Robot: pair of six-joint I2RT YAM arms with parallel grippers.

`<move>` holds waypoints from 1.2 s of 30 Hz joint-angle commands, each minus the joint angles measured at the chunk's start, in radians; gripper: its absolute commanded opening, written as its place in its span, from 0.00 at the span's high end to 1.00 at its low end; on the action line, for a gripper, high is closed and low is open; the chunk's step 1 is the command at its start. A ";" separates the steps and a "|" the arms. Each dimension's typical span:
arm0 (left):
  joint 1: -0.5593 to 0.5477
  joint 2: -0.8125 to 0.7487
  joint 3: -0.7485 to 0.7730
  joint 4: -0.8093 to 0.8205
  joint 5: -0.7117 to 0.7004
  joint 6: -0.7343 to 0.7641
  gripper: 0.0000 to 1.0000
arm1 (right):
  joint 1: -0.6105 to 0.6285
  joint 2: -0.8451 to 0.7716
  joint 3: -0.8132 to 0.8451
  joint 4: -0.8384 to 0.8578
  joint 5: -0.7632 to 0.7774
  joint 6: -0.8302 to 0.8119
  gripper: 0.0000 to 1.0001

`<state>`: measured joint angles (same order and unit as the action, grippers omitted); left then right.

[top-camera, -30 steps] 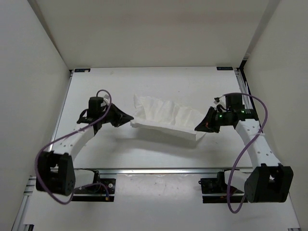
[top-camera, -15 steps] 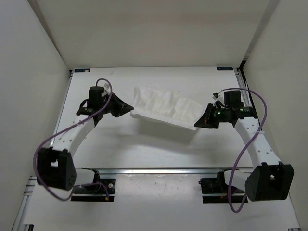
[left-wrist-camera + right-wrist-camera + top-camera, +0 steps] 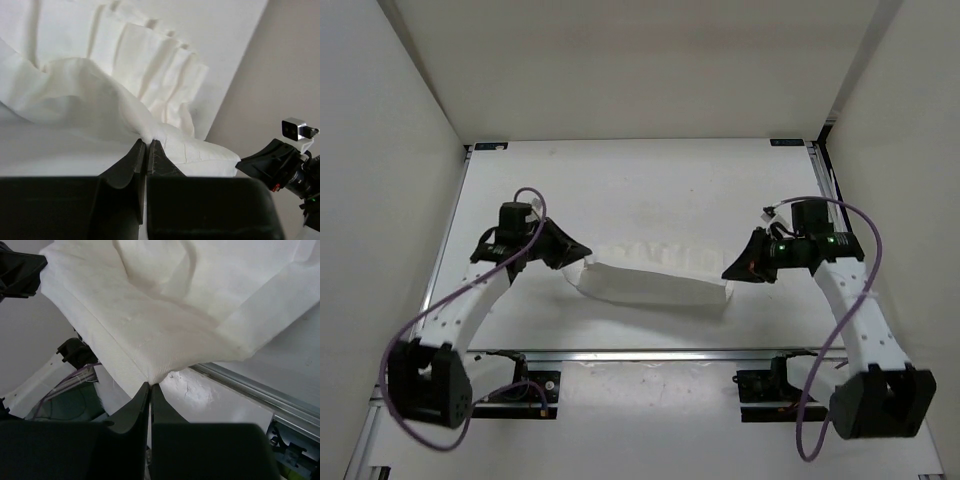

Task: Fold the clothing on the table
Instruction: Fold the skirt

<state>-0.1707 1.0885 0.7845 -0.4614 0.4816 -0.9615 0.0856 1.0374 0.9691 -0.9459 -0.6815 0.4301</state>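
Note:
The clothing (image 3: 655, 285), a thin white pleated cloth, stretches as a band between both arms above the table (image 3: 650, 185) in the top view. My left gripper (image 3: 584, 250) is shut on its left end; in the left wrist view the fingers (image 3: 146, 146) pinch a bunched corner of the clothing (image 3: 120, 95). At the right end my right gripper (image 3: 728, 272) is shut on the other corner. The right wrist view has the clothing (image 3: 170, 315) fanning out from the closed tips (image 3: 150, 386). A pleated part trails on the table behind the band (image 3: 660, 250).
White walls enclose the table on three sides. An aluminium rail (image 3: 650, 353) runs along the near edge, with both arm bases (image 3: 510, 390) (image 3: 770, 385) on its near side. Purple cables loop off each arm (image 3: 820, 360).
Both grippers have carried the clothing toward the near edge. The cloth, earlier spread wide, now hangs as a narrow band between them.

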 commanded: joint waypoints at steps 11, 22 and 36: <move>-0.003 0.289 0.133 0.043 -0.205 0.037 1.00 | -0.037 0.435 0.091 0.213 0.059 -0.004 1.00; 0.051 0.433 0.113 0.236 -0.164 0.003 0.55 | -0.038 0.711 0.305 0.341 0.057 -0.028 0.84; 0.070 0.380 0.179 0.389 0.055 0.265 0.07 | -0.043 0.518 0.313 0.570 0.175 -0.108 0.54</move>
<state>-0.0738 1.5608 1.0222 -0.0612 0.4660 -0.8429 0.0113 1.6226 1.2407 -0.3588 -0.5594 0.3923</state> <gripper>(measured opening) 0.945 0.453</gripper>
